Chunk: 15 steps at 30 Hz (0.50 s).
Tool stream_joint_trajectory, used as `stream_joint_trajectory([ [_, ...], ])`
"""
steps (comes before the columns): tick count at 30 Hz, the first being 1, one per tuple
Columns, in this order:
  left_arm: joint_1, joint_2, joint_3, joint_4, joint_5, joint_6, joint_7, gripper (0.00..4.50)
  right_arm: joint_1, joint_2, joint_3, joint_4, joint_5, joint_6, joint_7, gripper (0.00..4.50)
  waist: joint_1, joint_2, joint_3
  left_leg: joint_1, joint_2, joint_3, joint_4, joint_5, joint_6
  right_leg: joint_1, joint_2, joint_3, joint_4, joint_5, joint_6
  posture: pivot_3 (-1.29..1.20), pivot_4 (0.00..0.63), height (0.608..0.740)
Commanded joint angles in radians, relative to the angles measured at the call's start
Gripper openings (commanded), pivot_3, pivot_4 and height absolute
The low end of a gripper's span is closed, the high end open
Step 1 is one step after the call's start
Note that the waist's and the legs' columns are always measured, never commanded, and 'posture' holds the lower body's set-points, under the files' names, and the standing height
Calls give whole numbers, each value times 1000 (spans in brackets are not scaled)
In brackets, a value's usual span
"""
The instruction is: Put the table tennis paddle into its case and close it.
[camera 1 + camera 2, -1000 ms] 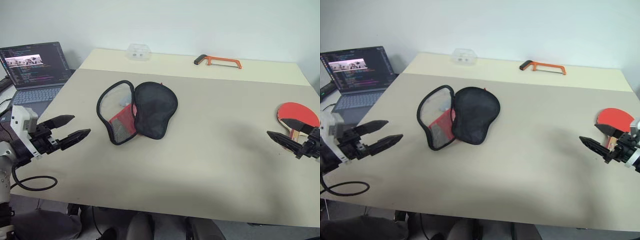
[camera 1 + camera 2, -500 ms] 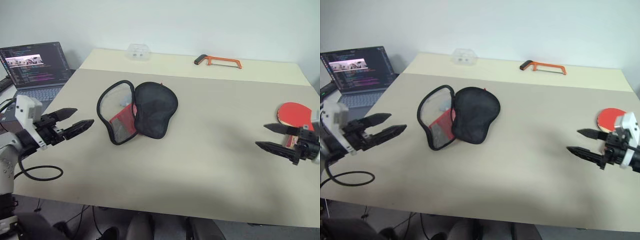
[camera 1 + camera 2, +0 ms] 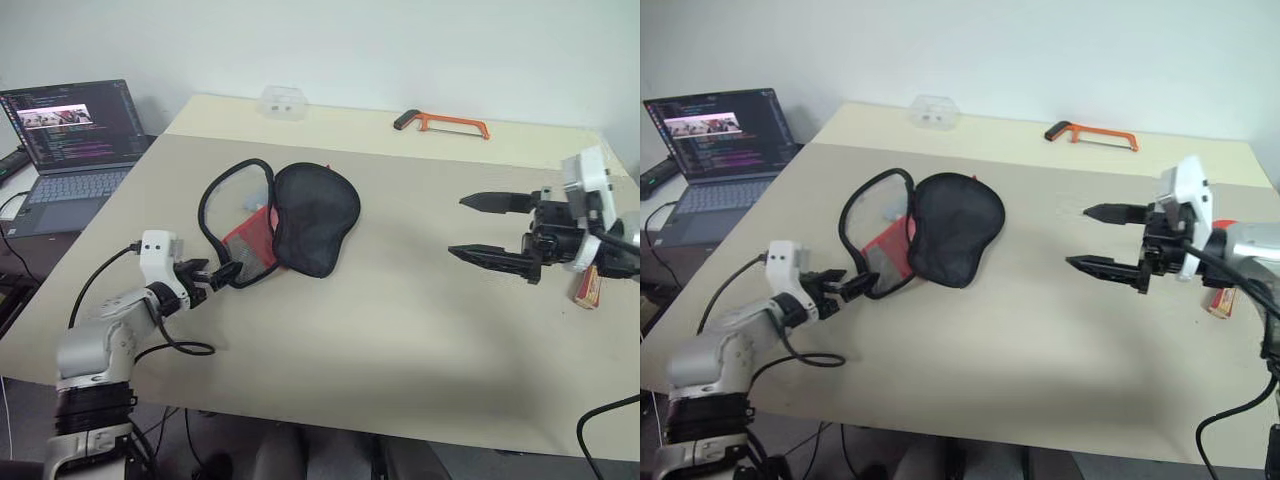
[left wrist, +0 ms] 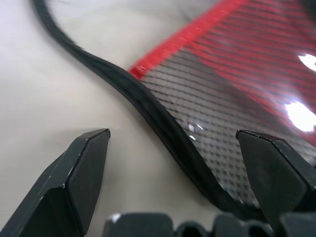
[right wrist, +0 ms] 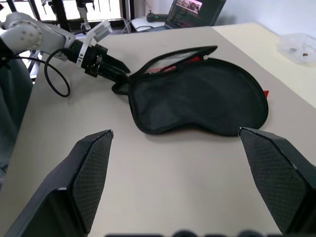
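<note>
over the last second the left gripper (image 3: 222,272) has come in from the bench's near-left edge and now sits with its fingers spread wide, straddling the black piped rim of the case (image 3: 285,222) at the case's 7 o'clock end; the left wrist view shows one finger on bare bench outside the rim and the other over the red mesh panel, nothing clenched yet. the right gripper (image 3: 487,227) has swung away from the bench's 3 o'clock edge toward the middle, lifted off the surface, also released and empty, its fingers aimed across at the case. that leaves the table tennis paddle (image 3: 588,285) behind it at the 3 o'clock edge, mostly hidden by the right arm, with just the pale handle showing. so the paddle is untouched and well apart from the case, which lies unzipped and splayed in two lobes left of centre; judging by the poses, the step in hand is securing or opening the case rather than fetching the paddle. around: an orange hacksaw (image 3: 442,123) and a clear plastic box (image 3: 281,102) at 12 o'clock, a laptop (image 3: 70,135) off the bench at 10 o'clock. nothing lies between the grippers and the case; the floppy rim may slip a pinch.
</note>
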Motion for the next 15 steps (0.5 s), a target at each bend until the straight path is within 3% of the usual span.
stream_joint_trajectory([
  [1,-40,-78,29,-65,8,66,154,4500,-46,8,26,1,-23,-25,2,4477,3,0,0,0,0,0,0,0,0,0,0,0,0,0,0,0,150,740],
  [8,-58,-194,24,-131,24,142,300,4500,-93,48,63,16,-39,-26,1,4477,14,0,0,0,-1,-2,1,1,-1,2,0,-1,-1,0,0,0,150,740],
  [11,-65,-221,34,-154,17,158,324,3875,-99,57,72,18,-42,-28,5,4500,14,0,0,0,-1,-2,1,2,-3,3,0,-1,-2,0,0,0,150,740],
  [15,-83,-241,35,-171,24,167,352,2427,-100,69,88,28,-53,-38,9,4500,14,0,0,0,-1,-2,0,2,-4,3,1,-1,-2,0,0,0,150,740],
])
